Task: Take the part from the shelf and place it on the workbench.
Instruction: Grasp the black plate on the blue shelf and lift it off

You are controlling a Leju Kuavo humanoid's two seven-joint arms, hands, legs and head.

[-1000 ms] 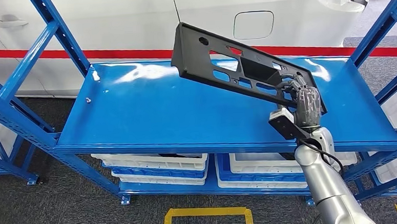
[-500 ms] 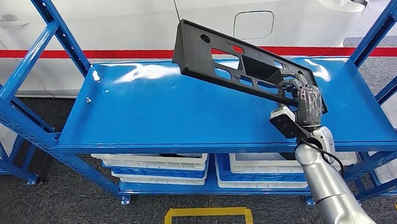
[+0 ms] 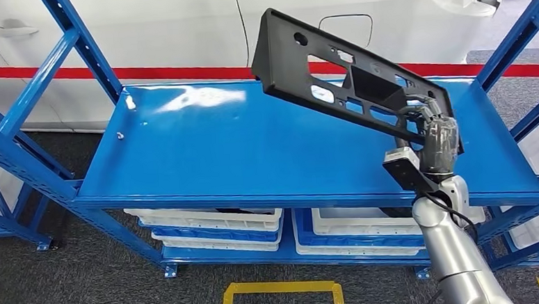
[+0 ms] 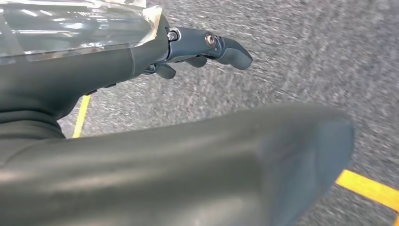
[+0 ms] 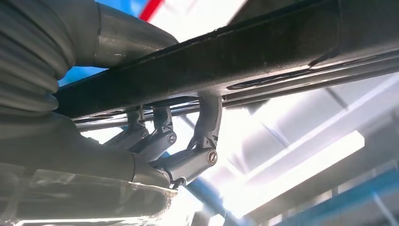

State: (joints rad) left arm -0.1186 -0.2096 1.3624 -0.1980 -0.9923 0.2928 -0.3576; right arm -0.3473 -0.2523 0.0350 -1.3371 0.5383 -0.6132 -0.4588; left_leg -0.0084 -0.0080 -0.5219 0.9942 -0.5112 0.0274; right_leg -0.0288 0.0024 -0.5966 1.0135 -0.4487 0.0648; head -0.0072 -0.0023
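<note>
Above the blue shelf [image 3: 204, 152], the long black part [image 3: 350, 85] hangs tilted, clear of the deck, gripped at its lower end by the right hand [image 3: 434, 135]. Lifting seems done; carrying it to the worktop comes next.

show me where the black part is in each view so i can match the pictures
Head view: the black part sits upper centre-right, tilted, lifted off the blue shelf, its lower right end held by the right hand.
Left wrist view: the part is not in it; the left hand hangs over grey floor.
Right wrist view: the part is the dark bar crossing the picture, fingers hooked over it.
Shared landmark: the right hand gripping the part.
</note>
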